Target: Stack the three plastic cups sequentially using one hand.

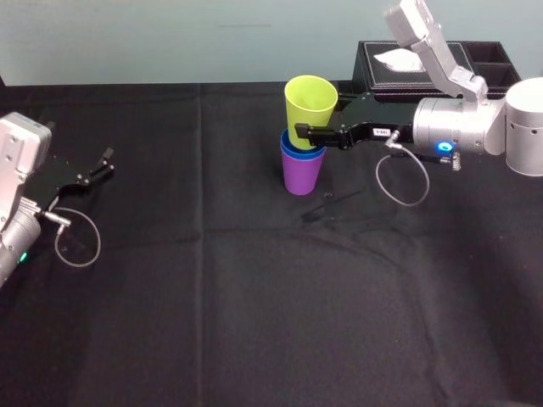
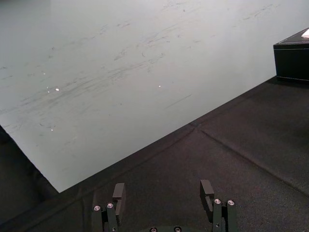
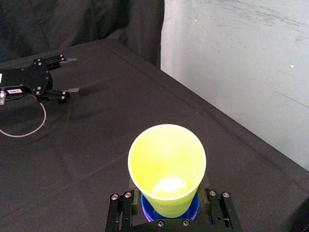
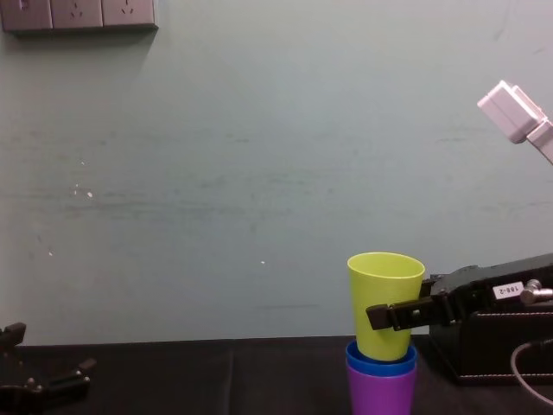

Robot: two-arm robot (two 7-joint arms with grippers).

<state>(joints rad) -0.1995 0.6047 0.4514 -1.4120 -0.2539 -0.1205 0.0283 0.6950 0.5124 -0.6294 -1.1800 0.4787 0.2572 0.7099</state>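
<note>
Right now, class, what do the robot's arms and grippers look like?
Both arms are silver-grey with rounded segments, ending in flat black grippers with thin fingers and a small white label each. The right arm shows a blue light and a looped grey cable behind the right gripper; the left arm shows a green light and a similar loop behind the left gripper.

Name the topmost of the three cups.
The yellow-green cup, held by the right claw: it sits in the blue cup, which nests in the purple cup; left claw parked aside.
</note>
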